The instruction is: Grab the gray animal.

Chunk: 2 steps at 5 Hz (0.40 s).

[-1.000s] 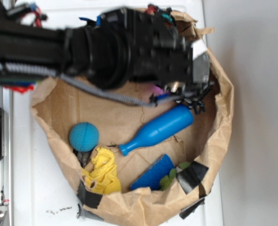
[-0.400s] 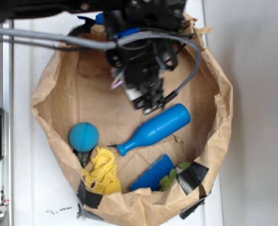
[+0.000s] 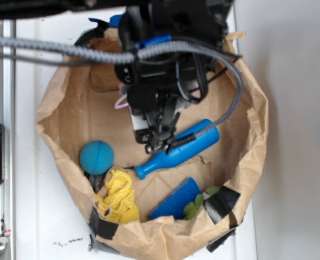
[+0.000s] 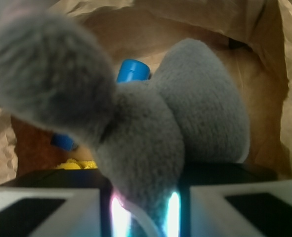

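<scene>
The gray animal [image 4: 150, 143] fills the wrist view, pinched between the two pads of the gripper [image 4: 145, 210], its rounded plush bulging up out of the clamp. From outside, the gripper [image 3: 158, 142] hangs inside the paper bag [image 3: 67, 116] just above the blue bottle [image 3: 178, 149]; the toy itself seems hidden there behind the arm.

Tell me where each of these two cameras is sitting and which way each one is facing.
Exterior: sits overhead, looking straight down into the brown paper bag; shows the black robot arm with its gray cable and the gripper over the blue plastic bottle.
Wrist: sits on the gripper, looking forward past its two fingers, which are shut on the gray plush animal filling the frame.
Shared: the bag, the bottle, and the yellow plush toy.
</scene>
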{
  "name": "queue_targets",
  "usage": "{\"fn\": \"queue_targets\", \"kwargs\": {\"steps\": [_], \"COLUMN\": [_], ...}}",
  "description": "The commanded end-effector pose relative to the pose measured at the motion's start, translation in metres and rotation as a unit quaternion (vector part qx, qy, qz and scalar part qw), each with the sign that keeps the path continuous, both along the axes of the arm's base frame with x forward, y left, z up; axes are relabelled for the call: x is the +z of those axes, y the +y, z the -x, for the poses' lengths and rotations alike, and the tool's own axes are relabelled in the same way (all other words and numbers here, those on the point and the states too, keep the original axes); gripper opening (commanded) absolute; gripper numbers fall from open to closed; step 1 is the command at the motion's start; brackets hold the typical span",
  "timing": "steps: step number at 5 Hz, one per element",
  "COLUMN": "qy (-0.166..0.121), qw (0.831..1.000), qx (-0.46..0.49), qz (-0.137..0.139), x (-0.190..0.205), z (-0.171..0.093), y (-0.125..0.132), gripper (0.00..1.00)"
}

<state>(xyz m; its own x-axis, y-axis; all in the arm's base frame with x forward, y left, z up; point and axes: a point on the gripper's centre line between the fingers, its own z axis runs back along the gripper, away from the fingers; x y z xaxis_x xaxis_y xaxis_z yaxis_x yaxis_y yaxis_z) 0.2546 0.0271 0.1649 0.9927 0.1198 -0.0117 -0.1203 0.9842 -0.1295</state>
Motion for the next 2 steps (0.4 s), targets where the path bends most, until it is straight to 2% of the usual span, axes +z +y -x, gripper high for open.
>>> {"fn": "queue_targets", "kwargs": {"steps": [1, 2], "qy": [-0.063, -0.064], "qw": [0.996, 0.996], "qx": [-0.056, -0.051], "qz": [-0.012, -0.018], "x": [0.0288, 0.0277], "z": [-0.0084, -0.0108], "y": [-0.0004, 0.0002], "gripper": [0.0, 0.0]}}
